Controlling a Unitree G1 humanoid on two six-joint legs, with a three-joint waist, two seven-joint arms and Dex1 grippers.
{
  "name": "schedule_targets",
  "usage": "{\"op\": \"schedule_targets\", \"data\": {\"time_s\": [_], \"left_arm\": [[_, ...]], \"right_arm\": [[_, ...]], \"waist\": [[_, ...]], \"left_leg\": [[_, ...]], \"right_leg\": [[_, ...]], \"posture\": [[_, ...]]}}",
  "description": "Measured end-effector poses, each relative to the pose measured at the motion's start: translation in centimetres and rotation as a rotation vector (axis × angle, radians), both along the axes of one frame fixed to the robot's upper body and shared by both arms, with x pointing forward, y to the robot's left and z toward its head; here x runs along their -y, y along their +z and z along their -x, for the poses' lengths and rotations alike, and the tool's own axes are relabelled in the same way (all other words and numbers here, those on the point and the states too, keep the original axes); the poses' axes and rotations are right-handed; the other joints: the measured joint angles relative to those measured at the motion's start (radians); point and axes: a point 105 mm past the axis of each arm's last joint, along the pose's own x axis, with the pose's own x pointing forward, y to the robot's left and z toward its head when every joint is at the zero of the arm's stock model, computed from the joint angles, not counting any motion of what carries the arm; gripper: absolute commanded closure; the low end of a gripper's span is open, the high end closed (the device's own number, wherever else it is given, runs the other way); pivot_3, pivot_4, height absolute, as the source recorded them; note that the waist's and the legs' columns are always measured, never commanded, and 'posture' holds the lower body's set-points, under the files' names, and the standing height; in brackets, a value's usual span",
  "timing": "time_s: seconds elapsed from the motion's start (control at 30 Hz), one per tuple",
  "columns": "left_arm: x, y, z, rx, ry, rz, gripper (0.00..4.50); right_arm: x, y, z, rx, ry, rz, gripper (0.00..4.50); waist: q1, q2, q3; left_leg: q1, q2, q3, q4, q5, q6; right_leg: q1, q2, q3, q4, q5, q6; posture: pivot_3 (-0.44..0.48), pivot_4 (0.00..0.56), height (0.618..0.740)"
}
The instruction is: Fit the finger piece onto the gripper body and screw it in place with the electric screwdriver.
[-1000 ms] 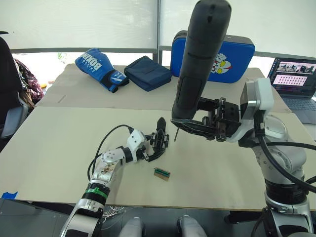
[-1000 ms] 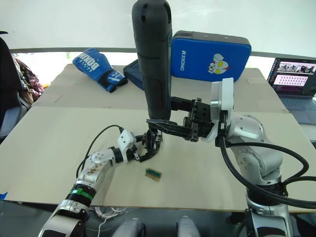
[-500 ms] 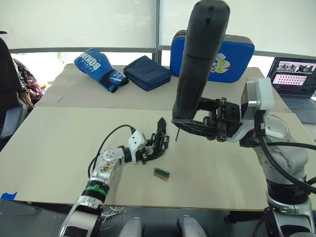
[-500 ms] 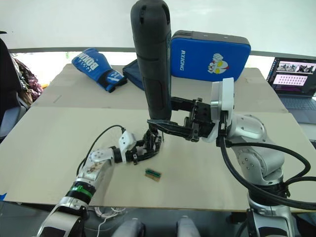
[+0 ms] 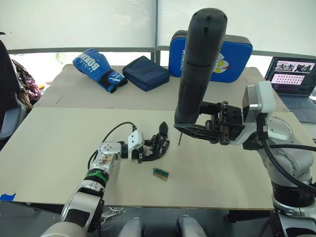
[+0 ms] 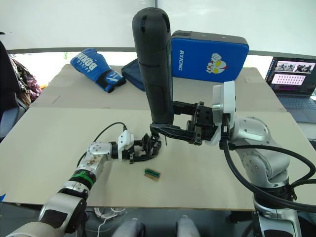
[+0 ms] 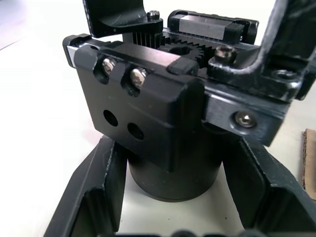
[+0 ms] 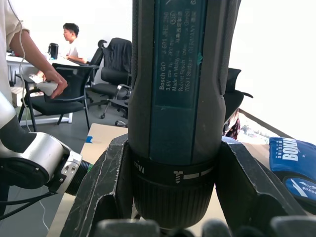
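Right gripper (image 5: 193, 130) clamps thick black cylindrical electric screwdriver (image 5: 197, 74) upright, bit just beside small black blocky gripper body (image 5: 159, 144). Left gripper (image 5: 150, 150) jaws shut on body's round base, on tan table (image 5: 54, 143).

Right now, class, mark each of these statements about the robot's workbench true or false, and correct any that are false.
1. The right gripper holds the electric screwdriver upright, bit pointing down. True.
2. The left gripper is closed around the gripper body on the table. True.
3. The screwdriver's bit is seated in a screw on the gripper body. False: the bit hangs in the air beside it, not touching.
4. The small green-and-brown block lies inside the left gripper's jaws. False: it lies on the table apart from them, nearer the robot.
5. A blue boxing glove lies at the far side of the table. True.
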Motion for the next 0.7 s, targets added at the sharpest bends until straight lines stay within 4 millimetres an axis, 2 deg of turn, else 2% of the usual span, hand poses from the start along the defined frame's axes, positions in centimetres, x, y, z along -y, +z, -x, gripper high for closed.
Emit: {"op": "schedule_targets", "data": {"time_s": [0.03,0.33,0.5,0.7], "left_arm": [[0.0,0.0,-0.1,0.000,0.009,0.005,0.07],[-0.9,0.0,1.0,0.044,0.141,0.050,0.07],[-0.1,-0.3,1.9,0.036,0.213,0.072,0.07],[0.3,-0.4,1.9,0.005,0.249,0.066,0.07]], "right_arm": [[0.0,0.0,0.0,-0.002,0.000,0.002,2.57],[0.1,-0.2,0.1,-0.009,-0.004,0.007,2.57],[0.1,-0.2,0.1,-0.010,-0.003,0.006,2.57],[0.0,-0.2,0.1,-0.011,-0.001,0.006,2.57]], "waist": [[0.000,0.000,0.000],[-0.008,0.000,0.000],[-0.002,0.000,0.000],[0.004,0.000,0.000]], "left_leg": [[0.000,0.000,0.000,0.000,0.000,0.000],[0.000,0.001,-0.001,-0.001,0.000,0.000],[0.000,0.001,0.000,-0.001,0.000,0.000],[0.001,0.000,0.000,-0.001,0.000,0.000]], "right_leg": [[0.000,0.000,0.000,0.000,0.000,0.000],[-0.001,0.000,0.000,0.000,0.000,0.000],[-0.001,0.000,0.000,0.000,0.000,0.000],[0.000,0.000,0.000,0.000,0.000,0.000]], "posture": [[0.000,0.150,0.740],[0.000,0.150,0.740],[0.000,0.150,0.740],[0.000,0.150,0.740]]}}
